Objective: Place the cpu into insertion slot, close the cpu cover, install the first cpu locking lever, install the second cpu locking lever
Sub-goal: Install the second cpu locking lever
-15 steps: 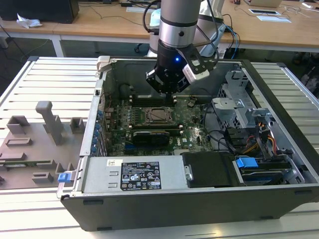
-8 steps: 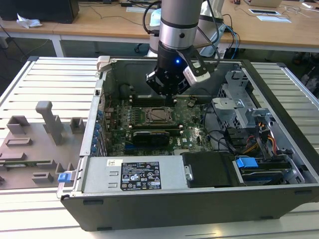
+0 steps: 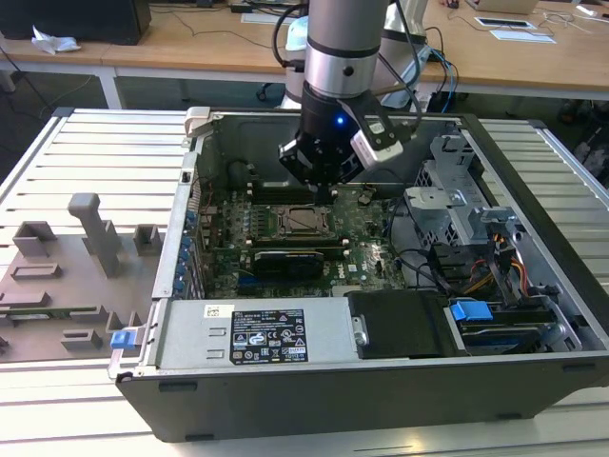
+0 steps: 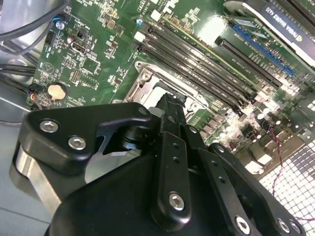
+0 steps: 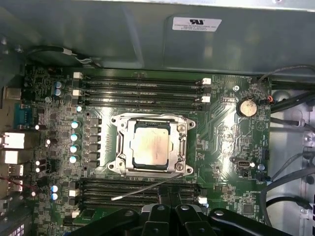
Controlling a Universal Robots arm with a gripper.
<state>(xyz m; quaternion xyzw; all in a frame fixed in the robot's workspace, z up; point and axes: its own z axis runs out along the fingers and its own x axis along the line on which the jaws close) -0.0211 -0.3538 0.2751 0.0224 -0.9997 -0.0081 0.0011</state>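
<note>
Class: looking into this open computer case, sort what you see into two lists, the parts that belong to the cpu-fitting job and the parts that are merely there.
Job in hand:
cpu
insertion slot
cpu cover
locking lever
gripper

Just there:
memory slots
coin battery
graphics card
power supply
blue clip

Silver-and-black arm (image 3: 340, 67), black screw-studded end effector (image 4: 170, 105).

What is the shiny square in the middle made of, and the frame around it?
The cpu looks like metal with a dull silver-beige top; it catches light softly. The cpu cover around it looks like thin bare steel, brighter and shinier. Both are guesses from the shine.
</note>
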